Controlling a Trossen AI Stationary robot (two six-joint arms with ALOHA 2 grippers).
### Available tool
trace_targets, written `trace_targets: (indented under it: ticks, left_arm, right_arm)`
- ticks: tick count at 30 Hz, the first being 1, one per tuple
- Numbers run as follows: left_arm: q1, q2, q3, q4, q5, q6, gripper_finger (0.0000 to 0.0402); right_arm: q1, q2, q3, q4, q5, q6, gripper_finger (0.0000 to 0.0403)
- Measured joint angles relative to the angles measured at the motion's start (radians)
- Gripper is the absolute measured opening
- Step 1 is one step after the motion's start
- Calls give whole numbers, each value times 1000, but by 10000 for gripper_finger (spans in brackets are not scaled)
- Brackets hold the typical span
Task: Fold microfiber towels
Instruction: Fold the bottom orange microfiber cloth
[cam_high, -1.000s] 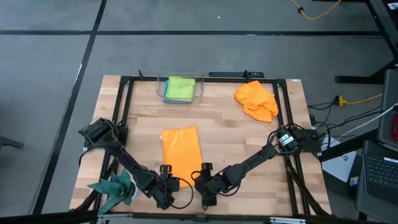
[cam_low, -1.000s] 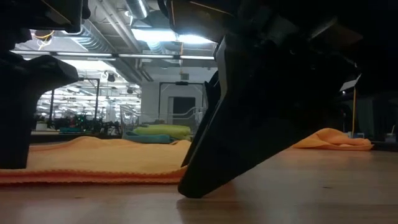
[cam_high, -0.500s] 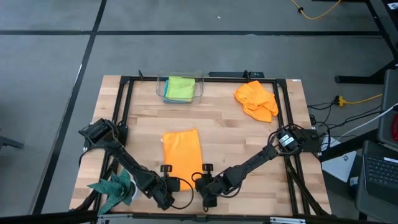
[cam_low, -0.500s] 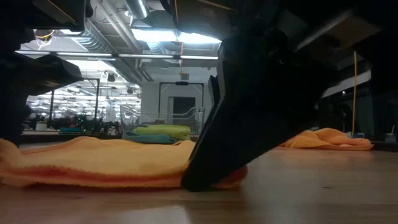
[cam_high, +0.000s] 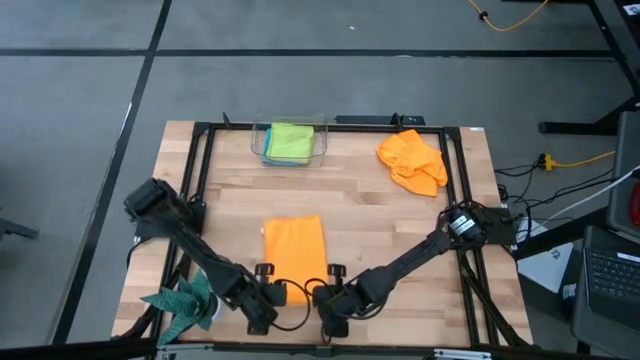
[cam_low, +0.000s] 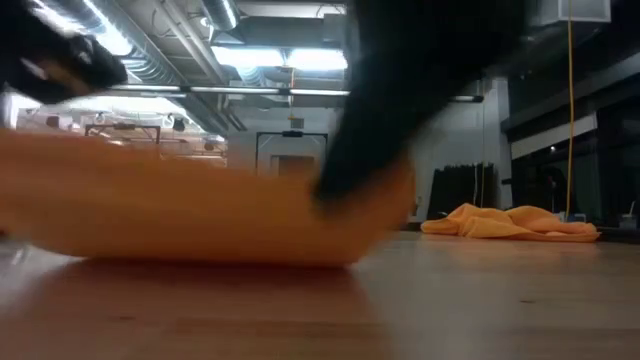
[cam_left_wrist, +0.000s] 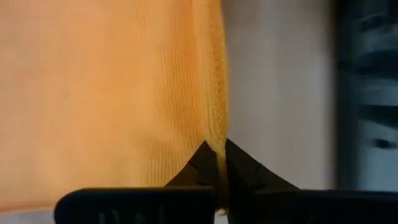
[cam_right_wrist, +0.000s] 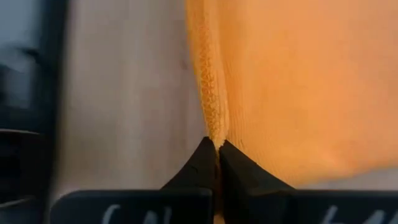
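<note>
High view: orange towel (cam_high: 294, 247) with its near edge lifted just off the wooden table (cam_high: 370, 215), near corners pinched tight by left gripper (cam_high: 274, 292) and right gripper (cam_high: 321, 293), crumpled second orange towel (cam_high: 411, 160) far right.

A wooden butcher-block table (cam_high: 370, 215) stands on grey floor (cam_high: 300, 60) crossed by dark lines. At three o'clock, a laptop (cam_high: 608, 275). Fluorescent ceiling lights (cam_low: 285, 58) glow beyond, above a dark doorway (cam_low: 291, 155).
</note>
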Motion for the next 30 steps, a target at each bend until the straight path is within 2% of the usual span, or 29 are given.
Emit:
trace_targets:
  ticks: [6, 11, 14, 20, 30]
  left_arm:
    - [-19, -99, 36, 4, 56, -19, 0]
    - [-30, -141, 68, -39, 21, -15, 0]
    - [-21, -154, 81, -135, -46, -15, 0]
    - [9, -146, 80, -339, -89, -23, 0]
    - [106, -143, 58, -440, -173, 5, 0]
  right_arm:
    - [2, -6, 191, -180, -93, 53, 3]
    - [8, -8, 291, -263, -33, 27, 2]
    - [-5, -8, 298, -290, 32, -2, 2]
    - [-73, -6, 281, -306, 79, -66, 2]
    - [-203, -4, 202, -287, 119, -137, 2]
